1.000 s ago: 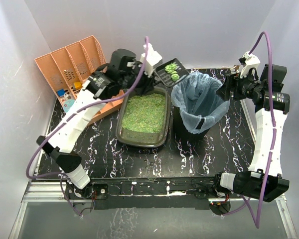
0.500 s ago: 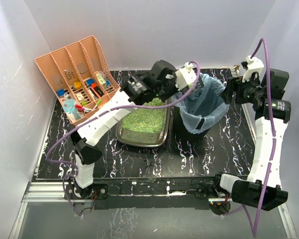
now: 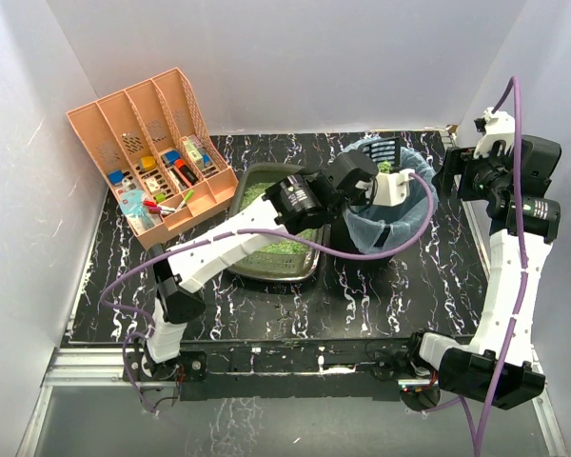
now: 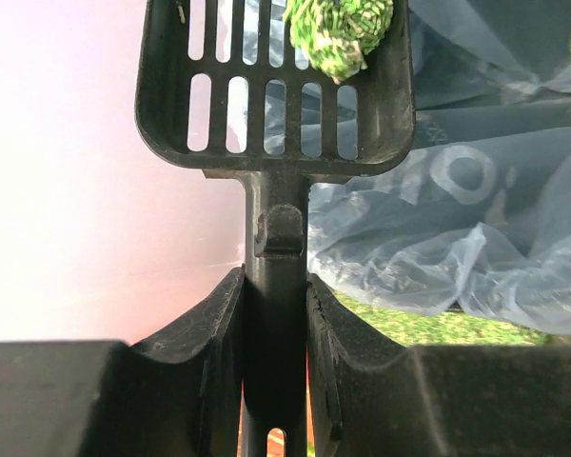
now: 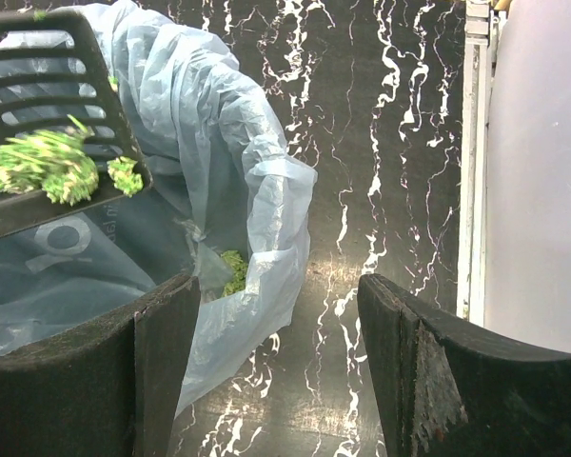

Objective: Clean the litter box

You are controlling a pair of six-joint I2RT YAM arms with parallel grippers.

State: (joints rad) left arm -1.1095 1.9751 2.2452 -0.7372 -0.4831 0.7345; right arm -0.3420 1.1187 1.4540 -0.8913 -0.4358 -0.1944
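Table: black, white-veined. Both arm bases at its near edge.

Litter box: middle of the table, long side running front to back, flat on the surface. Green litter inside. The left arm crosses above it, hiding a good part of the bed. Its right rim lies just beside the bin.

Left gripper: reached out past the box to the bin, jaws clamped on the handle of a black slotted scoop, one finger on each side. Scoop head out ahead of the fingers, above the bin's mouth. Green clump sits on the slots near the head's far edge; the right wrist view shows a smaller bit beside it.

Bin: black, upright, right of the box, lined with a pale blue bag folded over the rim. A few green bits lie inside the bag.

Right gripper: fingers apart, nothing between them, raised off the bin's right side, not touching bag or scoop.

Far left corner: peach slotted organiser, small coloured items in its compartments, apart from the box.
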